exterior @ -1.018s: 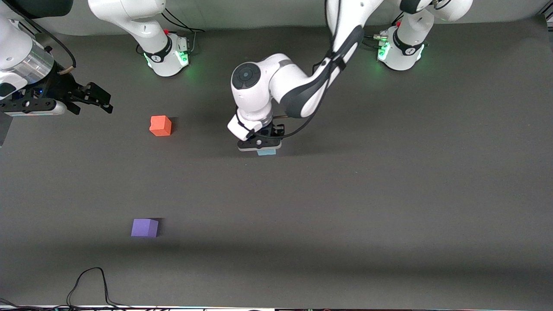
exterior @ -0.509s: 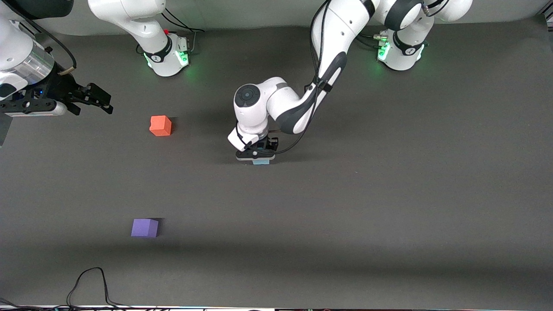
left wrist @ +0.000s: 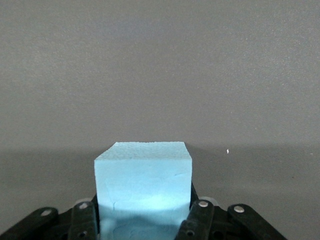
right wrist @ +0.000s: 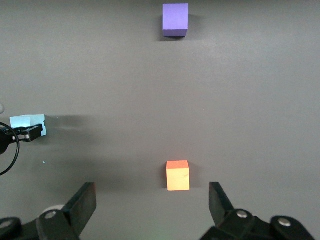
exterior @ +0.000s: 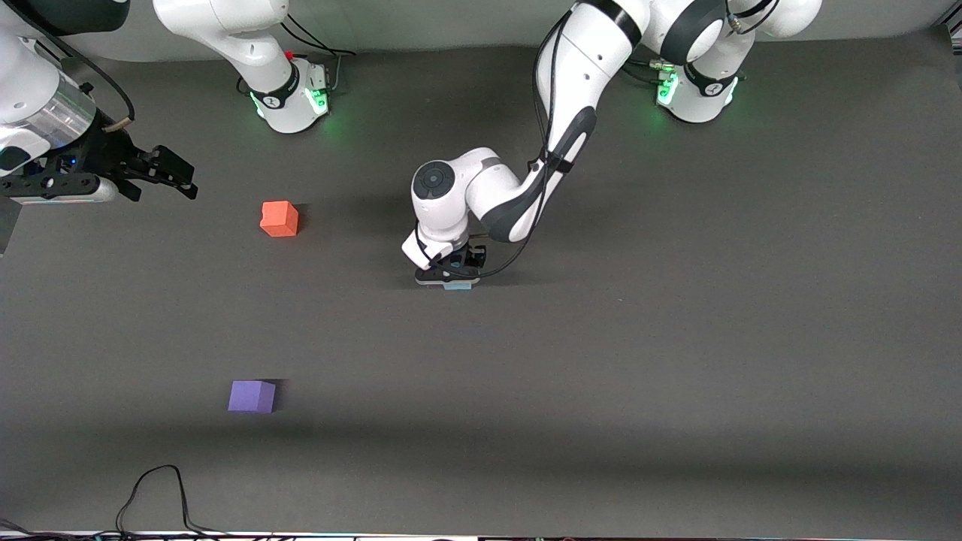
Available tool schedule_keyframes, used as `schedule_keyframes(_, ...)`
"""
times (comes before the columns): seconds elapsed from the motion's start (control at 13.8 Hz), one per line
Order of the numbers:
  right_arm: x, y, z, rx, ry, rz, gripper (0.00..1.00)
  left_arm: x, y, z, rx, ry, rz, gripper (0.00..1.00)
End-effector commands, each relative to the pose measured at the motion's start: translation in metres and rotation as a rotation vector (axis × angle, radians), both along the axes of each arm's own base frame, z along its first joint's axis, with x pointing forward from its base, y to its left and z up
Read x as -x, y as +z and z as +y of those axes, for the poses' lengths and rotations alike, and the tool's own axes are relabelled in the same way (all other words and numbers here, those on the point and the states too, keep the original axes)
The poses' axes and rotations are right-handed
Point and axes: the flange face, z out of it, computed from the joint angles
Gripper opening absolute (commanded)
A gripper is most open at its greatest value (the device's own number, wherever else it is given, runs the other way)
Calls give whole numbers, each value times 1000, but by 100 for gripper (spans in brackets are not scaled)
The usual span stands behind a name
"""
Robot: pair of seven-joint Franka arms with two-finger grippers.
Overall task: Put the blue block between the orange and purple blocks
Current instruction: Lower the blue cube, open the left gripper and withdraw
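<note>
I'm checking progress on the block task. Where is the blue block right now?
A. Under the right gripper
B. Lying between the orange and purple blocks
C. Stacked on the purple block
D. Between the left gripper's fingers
D: the blue block sits between the left gripper's fingers.

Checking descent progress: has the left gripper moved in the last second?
Yes. In the front view the left gripper has shifted lower, toward the camera, judged against the fixed orange block, and now straddles the blue block.
</note>
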Motion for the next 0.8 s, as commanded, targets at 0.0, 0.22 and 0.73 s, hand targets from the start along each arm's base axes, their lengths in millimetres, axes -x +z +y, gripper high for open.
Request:
schedule_keyframes(0.0,3,2,-1,1,-7,-13,100,0,-2,-4,-4,-7,-26,100)
schedule_keyframes(0.22,3,2,-1,1,-7,-13,100,0,-2,-4,-7,-11,-30,100)
schedule_keyframes(0.73,-1,2,15,-1,18,-25,100,-33,105,23,9,59,-8,100)
